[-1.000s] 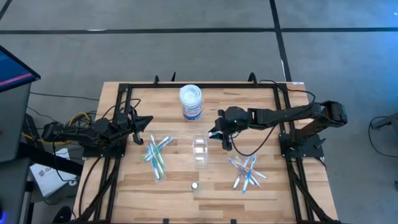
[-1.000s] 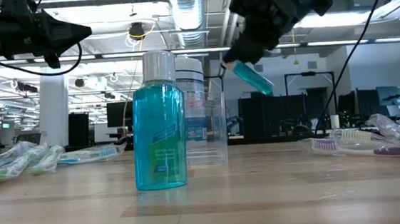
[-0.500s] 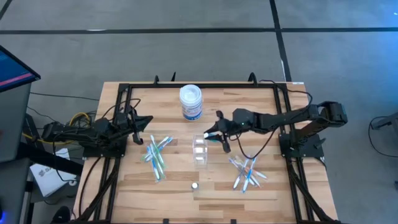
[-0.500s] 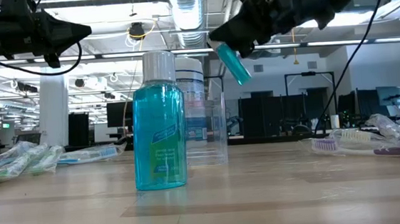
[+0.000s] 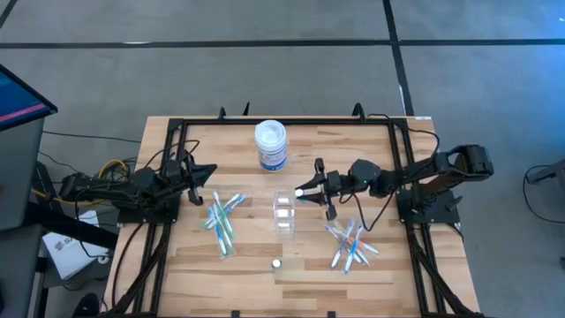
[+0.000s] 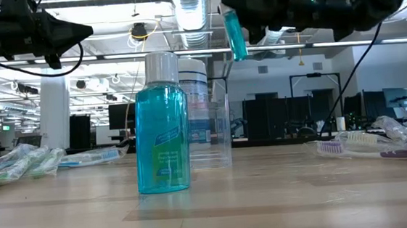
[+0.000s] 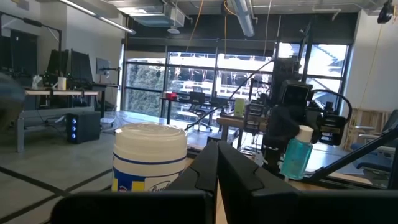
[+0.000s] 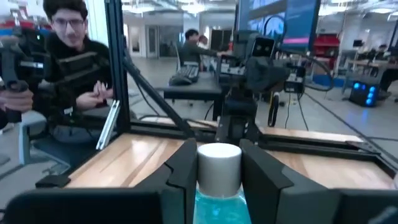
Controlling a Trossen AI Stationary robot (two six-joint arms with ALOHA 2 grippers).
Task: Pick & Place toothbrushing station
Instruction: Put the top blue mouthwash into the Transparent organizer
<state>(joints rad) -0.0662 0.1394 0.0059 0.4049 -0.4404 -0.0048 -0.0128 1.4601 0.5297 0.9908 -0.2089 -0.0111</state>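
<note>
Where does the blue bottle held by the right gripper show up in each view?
High view: the blue bottle is near centre, in the right gripper, beside the clear cup.
Low view: top, right of centre, in the air.
Left wrist view: right of centre, on the far arm.
Right wrist view: bottom centre, white cap between the fingers.
Shared landmark: the white jar, seen in the high, low and left wrist views.
</note>
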